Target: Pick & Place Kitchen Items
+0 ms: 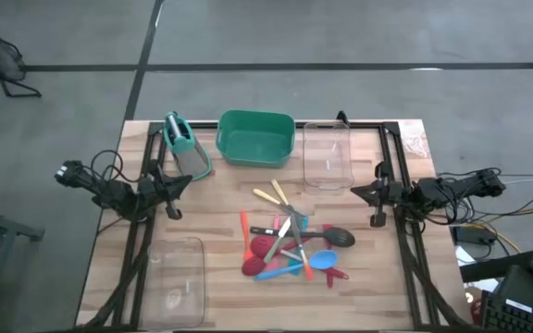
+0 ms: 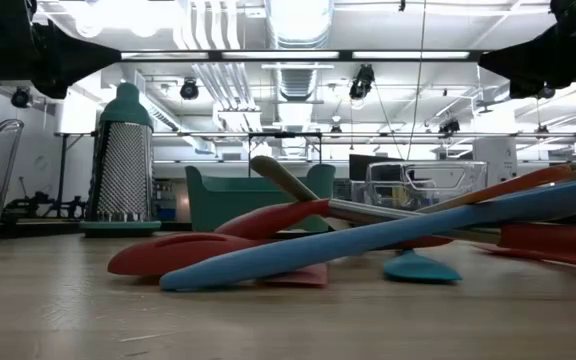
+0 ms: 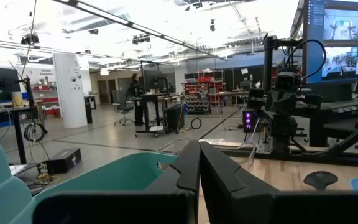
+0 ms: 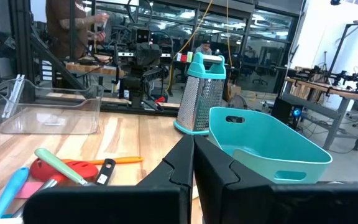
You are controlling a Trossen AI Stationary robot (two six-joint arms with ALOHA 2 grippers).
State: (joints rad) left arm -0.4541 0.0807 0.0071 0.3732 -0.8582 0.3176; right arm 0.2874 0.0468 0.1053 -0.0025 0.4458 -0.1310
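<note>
- The left gripper [image 1: 184, 180] hung over the left side of the bench [image 1: 220, 296], its fingers [image 3: 188, 171] pressed together with nothing between them.
- The right gripper [image 1: 359, 191] hung over the right side, its fingers [image 4: 182, 165] likewise closed tight and empty.
- Both grippers pointed inward toward each other, each well apart from the utensils.
- The kitchen items [image 1: 290, 248] lay in a loose, crossed heap on the bare wood between the two arms, somewhat nearer the right one.
- In that heap, a long blue spatula [image 2: 368, 240] lay slanted over a red spoon [image 2: 168, 255], and a black ladle [image 1: 333, 236] sat at the heap's right edge.
- Two pale yellow-handled tools [image 1: 274, 195] stuck out of the heap toward the far side of the bench.
- A green tub [image 1: 255, 137] stood at the far edge of the bench, about midway across.
- A metal grater [image 1: 185, 146] with a teal handle stood upright just left of the tub.
- A clear bin [image 1: 326, 155] stood just right of the tub, close to the right gripper.
- A second clear bin [image 1: 176, 277] sat at the near left corner, below the left arm.
- Beyond the bench, in the right wrist view, a person [image 4: 73, 28] stood at a workstation in the room.
</note>
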